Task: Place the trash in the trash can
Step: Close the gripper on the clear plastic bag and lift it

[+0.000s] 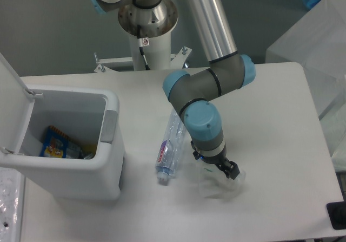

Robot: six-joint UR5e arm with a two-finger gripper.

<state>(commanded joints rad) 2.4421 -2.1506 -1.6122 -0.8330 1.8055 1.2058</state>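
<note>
So here we've got the arm [208, 85] bent down low over the table [270, 123], all smooth grey metal tube with glossy light-blue plastic caps at the joints. The gripper [215, 165] is black and hangs right above the wrapper [220, 181], a crinkly, see-through whitish lump with lots of folds and a bit of green showing through near the top. The fingers are open above the wrapper, not touching it yet; the wrist hides most of them.

The bottle [171, 143] lies on its side just left of the wrapper, close to it, and partly tucked behind the arm's wrist. It's clear, crushed and ribbed, with a pink-and-blue label around the lower half and a small white cap pointing toward the near edge of the table. Both bits of trash are on the tabletop, not in the bin.

The bin [81, 171] stands at the left, well apart from the wrapper and near the bottle. It's a boxy white plastic thing with rounded corners, a grey panel on the side facing the bottle, and its lid [12, 106] flipped up on the left. Inside we can see some colourful packaging [54, 143], blue and yellow.

The table is a matte white slab with rounded corners.
</note>
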